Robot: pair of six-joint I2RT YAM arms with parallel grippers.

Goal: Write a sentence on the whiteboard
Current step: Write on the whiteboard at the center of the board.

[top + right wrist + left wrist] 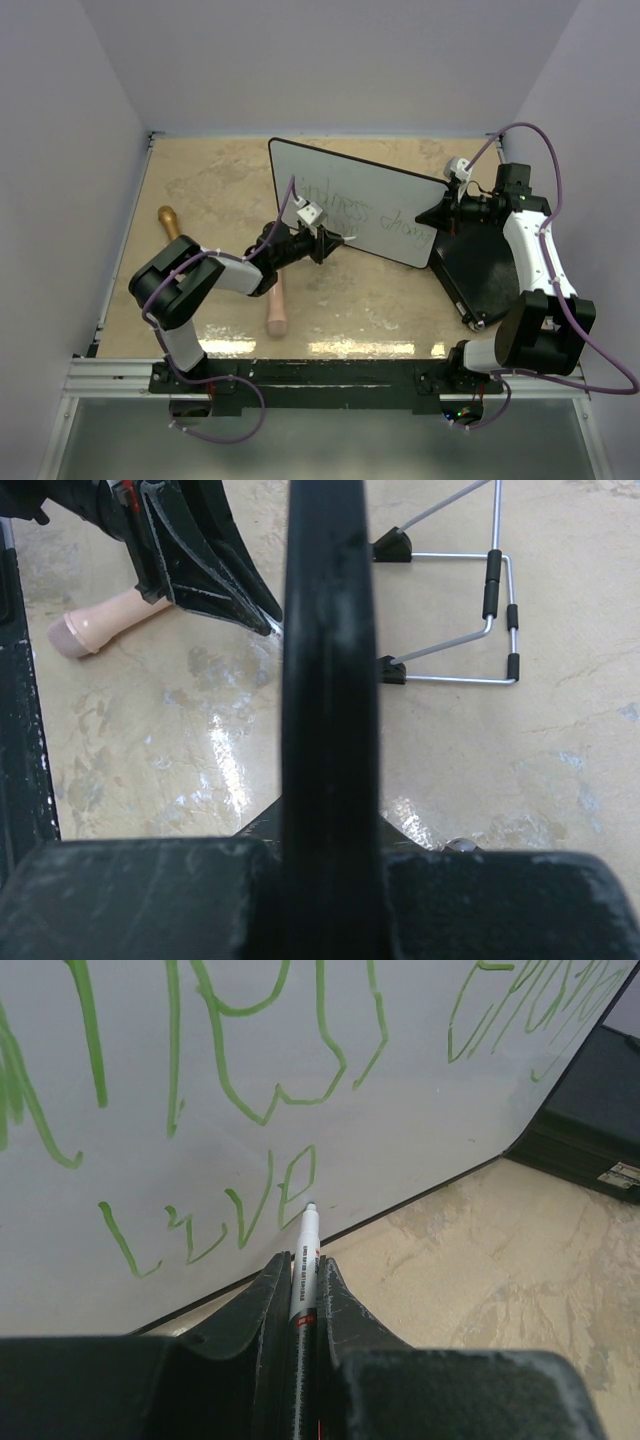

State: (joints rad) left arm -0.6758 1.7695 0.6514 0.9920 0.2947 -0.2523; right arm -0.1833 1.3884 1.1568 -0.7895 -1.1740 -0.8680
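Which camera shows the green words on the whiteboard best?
The left wrist view: the green words fill it up close, every stroke clear. The top view shows them small and faint on the whiteboard. The right wrist view sees the board's black edge, no writing.

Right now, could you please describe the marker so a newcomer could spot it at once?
Find the whiteboard standing mid-table; the left pincer reaches its lower edge. The marker is the slim white pen clamped between that pincer's black fingers, its tip beside the green sentence.
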